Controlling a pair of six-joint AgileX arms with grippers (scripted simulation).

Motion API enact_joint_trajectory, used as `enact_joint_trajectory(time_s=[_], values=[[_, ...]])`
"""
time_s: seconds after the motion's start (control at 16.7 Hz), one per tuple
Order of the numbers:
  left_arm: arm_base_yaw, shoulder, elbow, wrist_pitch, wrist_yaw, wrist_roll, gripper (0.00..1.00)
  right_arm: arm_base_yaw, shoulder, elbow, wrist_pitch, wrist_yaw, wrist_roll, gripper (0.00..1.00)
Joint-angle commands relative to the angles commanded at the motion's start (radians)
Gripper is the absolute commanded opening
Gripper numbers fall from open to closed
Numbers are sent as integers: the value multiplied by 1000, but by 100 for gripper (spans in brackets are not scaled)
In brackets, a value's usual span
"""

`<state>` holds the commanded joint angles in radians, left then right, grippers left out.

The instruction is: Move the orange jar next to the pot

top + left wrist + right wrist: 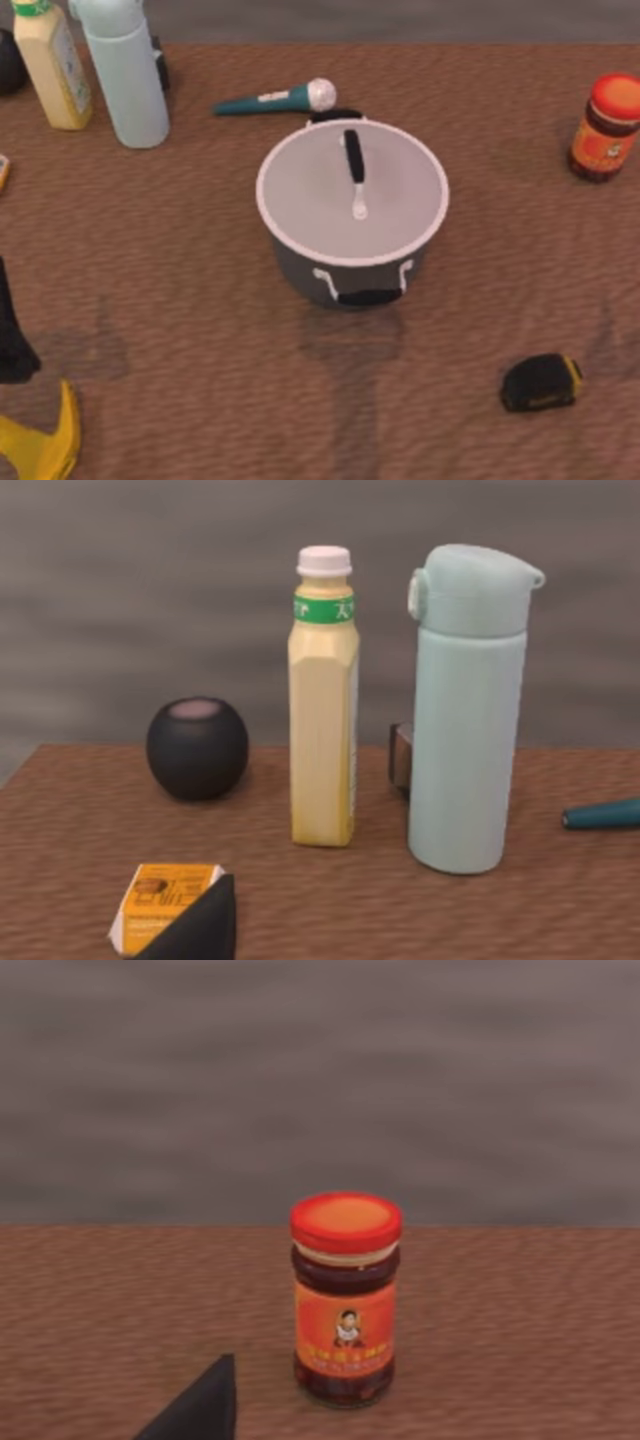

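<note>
Top view, orange jar (604, 127) upright far right, pot (351, 212) centre, well apart

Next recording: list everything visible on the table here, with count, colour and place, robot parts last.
pot: 1, dark grey with pale lid, centre.
orange jar: 1, red-orange lid, far right, apart from the pot.
squeeze bottle: 1, pale yellow, far left.
tall bottle: 1, light blue, beside the squeeze bottle.
microphone: 1, teal with silver head, behind the pot.
dark ball: 1, black, far left corner.
small packet: 1, orange and white, left edge.
tape measure: 1, black and yellow, near right.
banana: 1, yellow, near left corner.
table: 1, brown.
left gripper: black, left edge.
</note>
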<state>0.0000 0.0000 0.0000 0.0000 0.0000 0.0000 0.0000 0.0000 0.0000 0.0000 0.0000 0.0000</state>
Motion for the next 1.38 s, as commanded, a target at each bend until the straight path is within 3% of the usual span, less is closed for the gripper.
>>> enact_joint_trajectory(time_s=[0.3, 0.54, 0.9, 1.38], values=[[0, 0, 0, 0, 0, 0, 100, 5, 46, 54, -29, -9, -11, 100], [0, 0, 0, 0, 0, 0, 100, 12, 237, 260, -147, -30, -60, 100], [0, 0, 0, 0, 0, 0, 100, 6, 732, 781, -450, -58, -195, 100], [0, 0, 0, 0, 0, 0, 100, -15, 1574, 1662, -952, -90, -448, 100]])
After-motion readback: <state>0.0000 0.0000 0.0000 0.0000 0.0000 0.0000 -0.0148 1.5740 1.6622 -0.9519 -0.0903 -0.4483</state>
